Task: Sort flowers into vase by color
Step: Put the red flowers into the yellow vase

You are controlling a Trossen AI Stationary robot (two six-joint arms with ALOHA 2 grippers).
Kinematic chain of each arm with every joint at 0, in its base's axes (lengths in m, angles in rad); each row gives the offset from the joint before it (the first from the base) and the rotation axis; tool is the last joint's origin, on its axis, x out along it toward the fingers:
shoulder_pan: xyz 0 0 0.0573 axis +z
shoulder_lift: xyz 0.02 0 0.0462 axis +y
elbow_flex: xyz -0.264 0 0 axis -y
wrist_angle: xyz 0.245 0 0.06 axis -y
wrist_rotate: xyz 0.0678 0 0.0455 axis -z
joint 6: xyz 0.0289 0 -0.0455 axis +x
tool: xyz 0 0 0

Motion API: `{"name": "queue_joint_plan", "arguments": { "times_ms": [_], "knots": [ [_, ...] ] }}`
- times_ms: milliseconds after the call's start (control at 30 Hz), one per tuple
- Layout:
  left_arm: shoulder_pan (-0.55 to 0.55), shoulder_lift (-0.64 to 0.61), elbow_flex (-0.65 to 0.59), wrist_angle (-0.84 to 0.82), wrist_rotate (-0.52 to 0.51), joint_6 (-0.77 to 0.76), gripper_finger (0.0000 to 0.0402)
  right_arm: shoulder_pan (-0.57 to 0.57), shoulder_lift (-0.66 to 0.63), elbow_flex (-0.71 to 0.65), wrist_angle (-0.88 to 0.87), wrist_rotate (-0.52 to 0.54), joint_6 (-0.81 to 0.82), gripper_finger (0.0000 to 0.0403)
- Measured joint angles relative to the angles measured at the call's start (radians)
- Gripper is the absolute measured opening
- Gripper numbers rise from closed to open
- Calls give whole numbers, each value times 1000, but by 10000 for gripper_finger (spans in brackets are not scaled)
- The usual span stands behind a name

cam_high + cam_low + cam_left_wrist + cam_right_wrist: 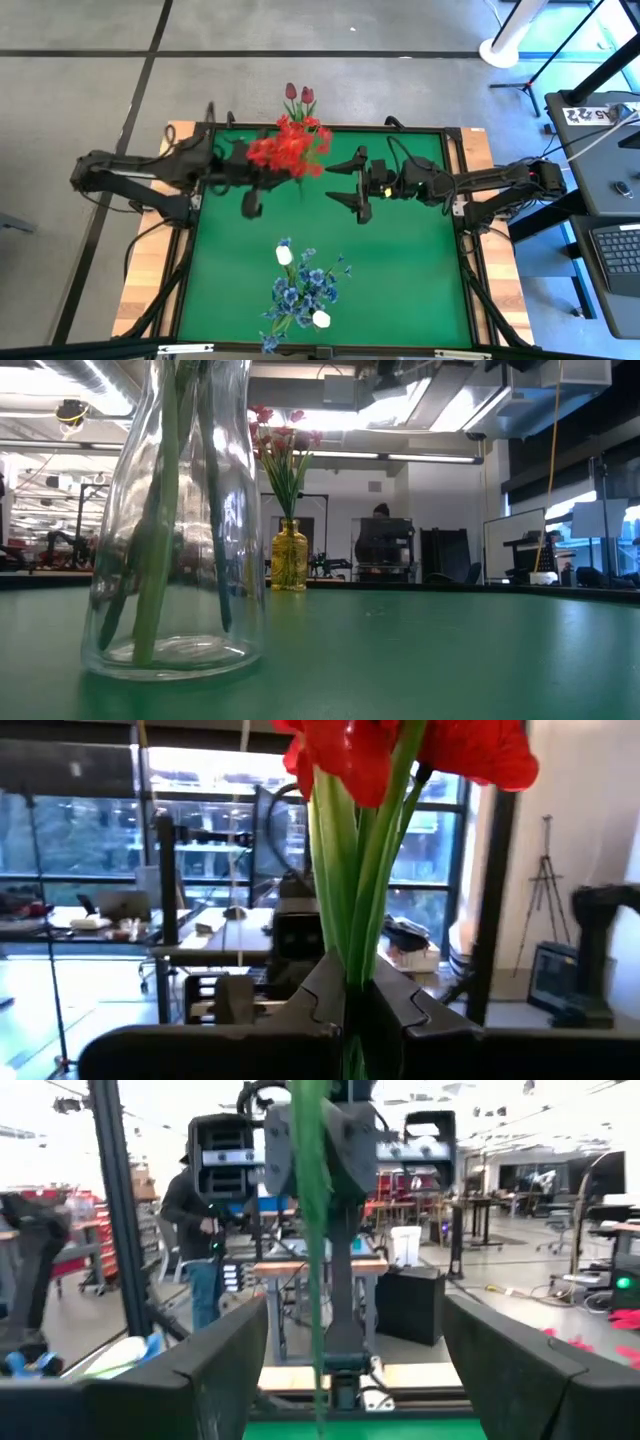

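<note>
A bunch of red flowers (290, 148) is lifted over the far half of the table by my left gripper (258, 180), which is shut on its green stems. In the left wrist view the red blossoms (400, 750) stand upright above the fingers. My right gripper (355, 185) is open and level, facing the bunch from the table's right. The hanging stems (312, 1230) show ahead of it, midway between its spread fingers and untouched. Blue sprays and white buds (300, 290) stand in a clear glass vase (175, 520) near the near edge. Dark pink tulips (298, 98) stand in a yellow vase (289, 555) at the far edge. My left gripper pinches the red flowers' bundled green stems (356, 960) between its two fingers (310, 1005), a short way below the blossoms. The fingers come level from the table's left, across the stems. The bunch is lifted clear and upright, and the stems' lower part hangs below the fingers.
The green table top (400, 270) has a raised dark frame around it. A person stands in the room beyond the table (200, 1230), away from the arms. A bare stretch of the green lies on the table's right half, to the right of the two vases.
</note>
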Motion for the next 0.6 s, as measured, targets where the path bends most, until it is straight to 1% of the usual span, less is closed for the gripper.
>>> {"name": "queue_joint_plan", "arguments": {
  "times_ms": [133, 233, 467, 533, 600],
  "knots": [
    [85, 87, 0, 40, 80, -58, 7, -10, 0, 0, 12, 6, 7, 296],
    [112, 151, 0, 71, 142, -75, 7, -8, 0, 0, -31, 57, 7, 296],
    [112, 251, 0, 242, 177, -83, 7, -10, 0, 0, -44, 72, 8, 295],
    [112, 265, 0, 256, 188, -93, 7, -10, 0, 0, -35, 72, 9, 288],
    [112, 272, 0, 256, 190, -93, 7, -9, 0, 0, -31, 72, 10, 271]
  ]
}}
